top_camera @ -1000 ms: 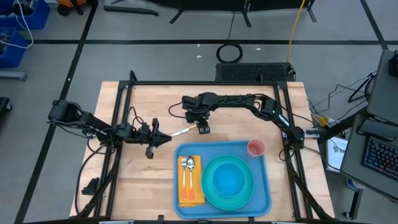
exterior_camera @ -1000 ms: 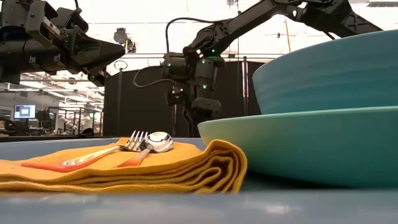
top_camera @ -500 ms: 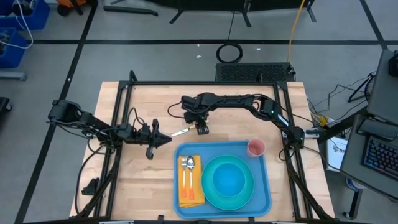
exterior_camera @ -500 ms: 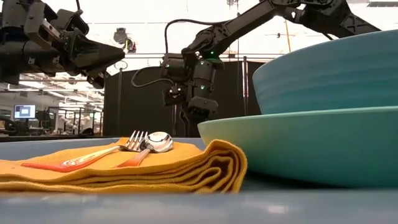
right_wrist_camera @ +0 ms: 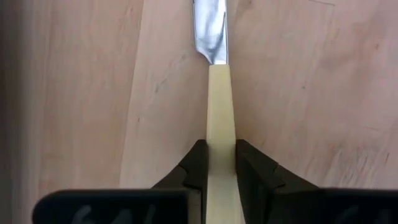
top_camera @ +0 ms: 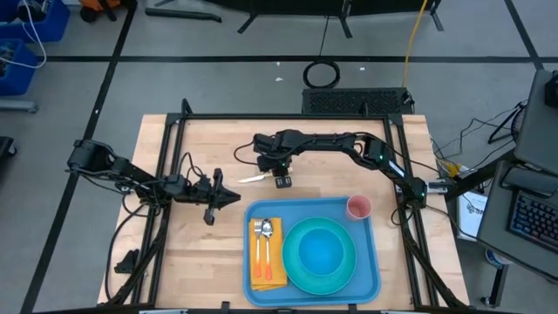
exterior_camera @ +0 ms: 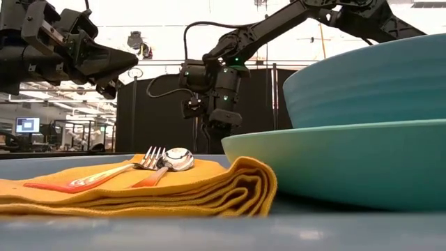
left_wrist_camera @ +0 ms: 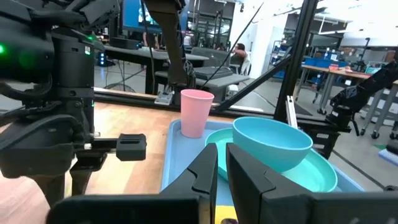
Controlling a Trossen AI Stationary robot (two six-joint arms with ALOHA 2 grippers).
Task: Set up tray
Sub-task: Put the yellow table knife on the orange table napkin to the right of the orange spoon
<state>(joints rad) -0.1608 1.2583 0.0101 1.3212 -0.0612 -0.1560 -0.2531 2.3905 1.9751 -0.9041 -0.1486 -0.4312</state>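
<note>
A knife (top_camera: 253, 179) with a cream handle and a silver blade (right_wrist_camera: 210, 28) lies on the wooden table beyond the blue tray (top_camera: 370, 262). My right gripper (top_camera: 281, 180) points steeply down, shut on the handle. In the tray lie an orange napkin (top_camera: 267, 257) bearing a fork and a spoon (top_camera: 267, 230), a turquoise plate (top_camera: 301, 272) with a bowl (top_camera: 324, 253), and a pink cup (top_camera: 358, 208). My left gripper (top_camera: 234, 197) hovers shut, left of the tray. My right gripper pinches the knife's cream handle (right_wrist_camera: 219, 134) between its two fingers (right_wrist_camera: 198, 165), one on each long side. The fingers come from above, slanting steeply down. The blade lies flat on the table, pointing toward the table's left edge.
A black frame of bars (top_camera: 288, 117) runs round the table's far edge and sides. Bare wood lies left of the tray and along the far edge. The plate (exterior_camera: 334, 164) and napkin (exterior_camera: 139, 188) fill the front of the low view.
My right gripper has sunk slightly and shut on the knife's handle. The knife has turned a little on the table: its blade end has swung toward the far edge, and it lies more nearly parallel with the tray's far rim.
</note>
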